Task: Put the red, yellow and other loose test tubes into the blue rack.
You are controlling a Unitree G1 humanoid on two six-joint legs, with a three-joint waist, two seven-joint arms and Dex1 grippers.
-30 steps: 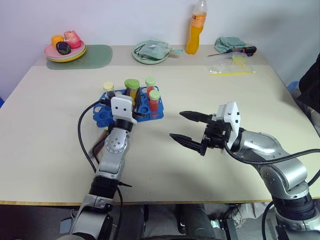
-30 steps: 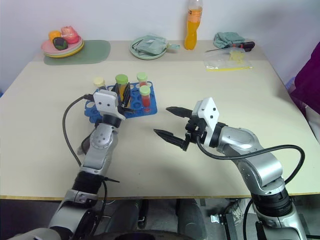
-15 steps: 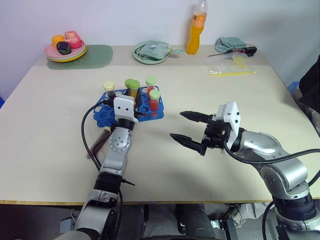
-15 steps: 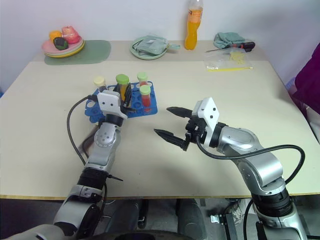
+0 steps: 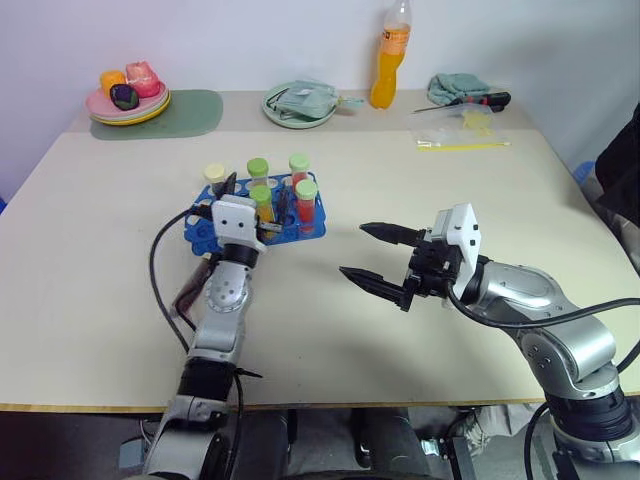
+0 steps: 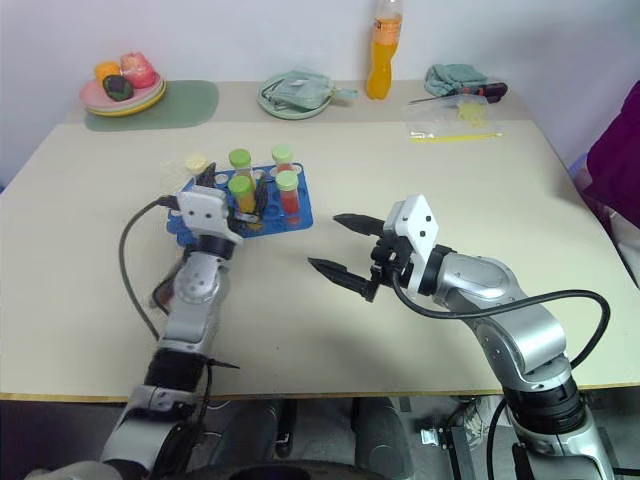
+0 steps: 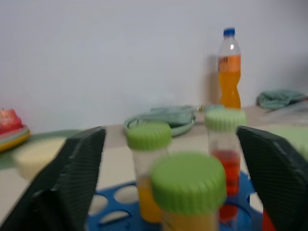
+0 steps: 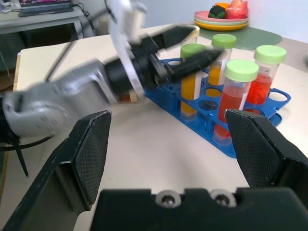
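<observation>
The rack [image 5: 262, 213] sits on the table [image 5: 330, 330] left of centre, with five capped tubes standing upright in it. Four have green caps: two hold yellow-orange liquid [image 5: 261, 202] [image 5: 257, 171] and two hold red [image 5: 306, 201] [image 5: 299, 170]. The fifth, cream-capped [image 5: 214, 177], stands at the rack's far left corner. A dark tube lies loose on the table beside the left forearm, in front of the rack.

Change noted: half a second ago the left end effector [image 5: 246, 208] was shut around the nearer yellow-orange tube; its fingers now stand wide apart on either side of that tube and grip nothing. The left wrist view confirms this, showing both fingers [image 7: 79, 166] spread with the green cap between them and clear of both. The tube stays upright in its hole without support.

Judgement: this placement is complete. The dark tube is still to be racked, so the task is not finished. The left arm needs first to back away without catching the caps; a careless withdrawal could tip the tube just released.

The right end effector [image 5: 382, 262] hangs above the table to the right of the rack, well apart from it, jaws wide and empty, unchanged over the last second.
</observation>
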